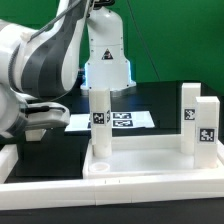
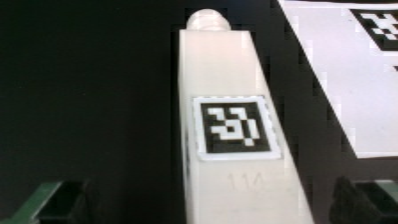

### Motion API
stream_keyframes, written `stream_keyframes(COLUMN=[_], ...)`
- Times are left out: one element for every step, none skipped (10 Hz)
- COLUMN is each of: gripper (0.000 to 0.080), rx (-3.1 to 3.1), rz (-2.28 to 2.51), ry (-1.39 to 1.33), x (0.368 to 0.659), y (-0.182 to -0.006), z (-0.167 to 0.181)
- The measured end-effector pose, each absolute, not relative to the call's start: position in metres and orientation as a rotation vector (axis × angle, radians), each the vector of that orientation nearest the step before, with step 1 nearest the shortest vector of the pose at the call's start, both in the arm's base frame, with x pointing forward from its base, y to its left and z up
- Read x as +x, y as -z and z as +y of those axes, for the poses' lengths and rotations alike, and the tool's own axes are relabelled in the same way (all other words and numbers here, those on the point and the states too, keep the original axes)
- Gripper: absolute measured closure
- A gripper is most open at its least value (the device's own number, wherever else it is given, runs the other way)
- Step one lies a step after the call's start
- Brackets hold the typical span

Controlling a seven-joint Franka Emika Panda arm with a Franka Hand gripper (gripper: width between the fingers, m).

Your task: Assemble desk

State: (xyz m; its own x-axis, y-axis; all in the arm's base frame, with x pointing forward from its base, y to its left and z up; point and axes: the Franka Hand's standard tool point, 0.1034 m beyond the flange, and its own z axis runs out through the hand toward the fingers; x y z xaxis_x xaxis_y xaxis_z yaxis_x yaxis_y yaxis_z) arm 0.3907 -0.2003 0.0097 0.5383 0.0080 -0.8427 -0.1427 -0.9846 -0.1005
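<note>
Presently, scene: black counter (image 1: 60, 150) with white furniture parts, seen from the exterior and the wrist views.
Landmark: white plastic tray-like desk tabletop (image 1: 140, 165) with a raised rim, lying flat on the counter at the front.
Legs on tabletop: three white square block legs with black-and-white tags stand upright at its corners; one (image 1: 99, 120) at the corner toward the exterior view's left, two (image 1: 190, 112) (image 1: 206, 130) at the exterior view's right.
Marker board: thin flat white marker board (image 1: 115, 121) lies on the counter behind the tabletop, partly hidden by the left leg.
Arm: white and grey robot arm (image 1: 45, 60) reaches over the counter beyond the tabletop's left end.
Gripper: gripper (image 2: 199, 203) is spread wide, its dark fingertips (image 2: 45, 203) either side of a leg and apart from it, holding nothing.
Leg under the gripper: white tagged block leg (image 2: 222, 110) with a rounded peg end, close beside the marker board; whether it is one of the tabletop's legs cannot be told.
</note>
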Motion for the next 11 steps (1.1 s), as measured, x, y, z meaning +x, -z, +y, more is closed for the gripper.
stream_keyframes(gripper=[0.0239, 0.0424, 0.0512, 0.0512, 0.0512, 0.0512, 0.0512, 0.0512, 0.0512, 0.0512, 0.0511], rx=[-2.615, -2.615, -2.615, -2.615, -2.615, -2.615, -2.615, -2.615, -2.615, -2.609, -2.589], rz=[0.116, 0.116, 0.116, 0.116, 0.116, 0.116, 0.116, 0.116, 0.117, 0.117, 0.121], ry=[-1.434, -1.433, -1.434, -1.434, -1.434, -1.434, -1.434, -1.434, -1.434, -1.441, -1.44], x=[0.391, 0.391, 0.391, 0.391, 0.391, 0.391, 0.391, 0.391, 0.391, 0.392, 0.403], y=[-0.01, -0.01, -0.01, -0.01, -0.01, -0.01, -0.01, -0.01, -0.01, -0.014, -0.038], z=[-0.2, -0.2, -0.201, -0.201, -0.201, -0.201, -0.201, -0.201, -0.201, -0.2, -0.195])
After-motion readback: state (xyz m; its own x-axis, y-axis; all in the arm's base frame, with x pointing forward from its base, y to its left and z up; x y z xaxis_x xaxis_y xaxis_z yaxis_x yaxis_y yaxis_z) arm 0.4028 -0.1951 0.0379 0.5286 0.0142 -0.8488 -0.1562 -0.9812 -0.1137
